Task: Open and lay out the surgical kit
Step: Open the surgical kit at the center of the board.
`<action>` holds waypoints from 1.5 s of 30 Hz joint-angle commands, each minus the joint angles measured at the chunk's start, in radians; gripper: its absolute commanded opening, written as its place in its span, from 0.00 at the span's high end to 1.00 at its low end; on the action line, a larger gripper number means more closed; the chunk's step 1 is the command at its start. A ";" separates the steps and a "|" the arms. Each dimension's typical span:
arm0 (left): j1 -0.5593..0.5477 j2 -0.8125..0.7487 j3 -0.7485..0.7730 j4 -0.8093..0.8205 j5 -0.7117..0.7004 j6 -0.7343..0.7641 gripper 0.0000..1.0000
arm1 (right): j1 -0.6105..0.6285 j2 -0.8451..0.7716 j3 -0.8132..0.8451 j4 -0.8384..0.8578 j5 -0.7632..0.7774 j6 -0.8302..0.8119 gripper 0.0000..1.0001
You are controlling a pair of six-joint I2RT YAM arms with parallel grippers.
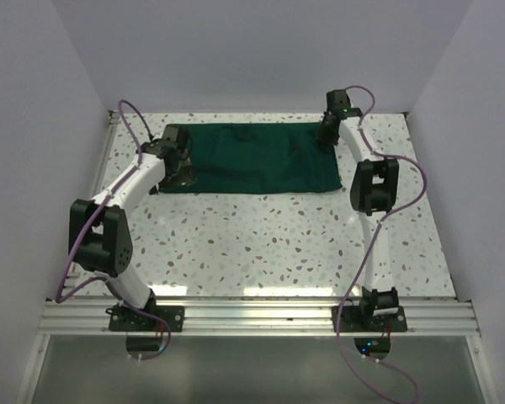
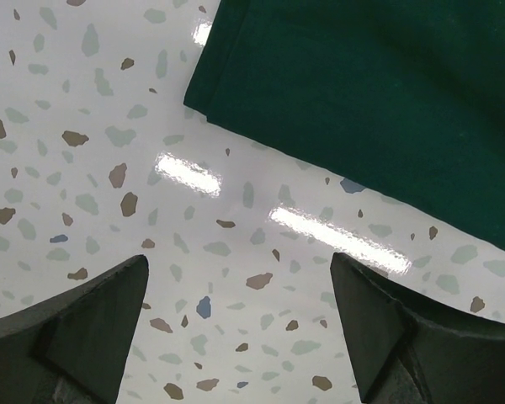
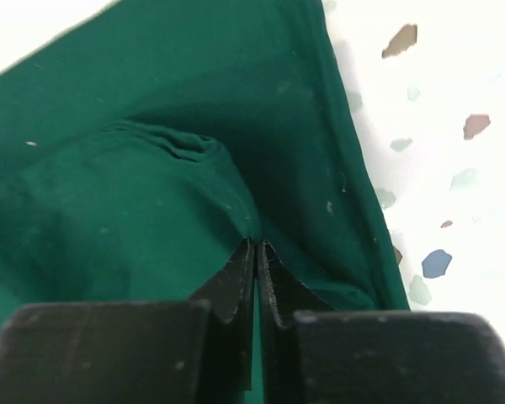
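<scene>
Cloth [image 1: 252, 160] sits at the far middle of the table [image 1: 261, 252], long axis running left-right across both arms' front. It's mostly flat with some wrinkles. No tray or instruments showing; can't tell if they're under it.

Right gripper [image 3: 257, 248] is at the cloth's far right corner, tips pressed together with a fold of cloth pinched between them; the fabric puckers up into the pinch.

Left gripper [image 2: 238, 259] is at the cloth's left end, fingers [image 2: 93, 328] spread wide with nothing between them, over bare table. In its wrist view the cloth's corner lies just ahead and to the right, not touching.

My read: early in the unfolding, one corner held, the other not yet.
- The right arm owns the right end, so any pull should go along the long axis, out and away from centre.
- The left arm is nearer the left corner by far and needs to go forward and right to get the edge between its fingers.
- Risk: pulling right with the left end unheld probably drags the whole cloth instead of opening it.
</scene>
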 commanded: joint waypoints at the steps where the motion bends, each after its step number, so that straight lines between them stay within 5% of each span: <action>1: -0.006 -0.057 -0.021 0.028 -0.023 0.029 0.06 | 0.005 -0.041 -0.022 -0.030 0.037 -0.013 1.00; 8: -0.006 -0.086 -0.043 0.037 -0.026 0.043 0.06 | 0.010 -0.047 -0.010 -0.034 0.031 -0.036 1.00; 13: -0.004 -0.086 0.011 0.045 -0.052 0.064 0.04 | 0.044 -0.190 -0.069 -0.036 -0.005 -0.056 1.00; 27: 0.004 -0.050 0.141 0.087 -0.030 0.089 0.03 | 0.314 -0.925 -0.845 -0.034 -0.071 -0.071 1.00; 32: 0.004 -0.042 0.134 0.101 -0.004 0.079 0.03 | 0.337 -1.211 -1.205 -0.132 0.054 0.004 1.00; 37: 0.000 -0.057 0.094 0.117 0.026 0.064 0.04 | 0.335 -1.374 -1.314 -0.299 0.217 0.105 1.00; 45: -0.007 -0.088 0.088 0.103 0.025 0.055 0.04 | 0.334 -1.374 -1.375 -0.460 0.269 0.179 1.00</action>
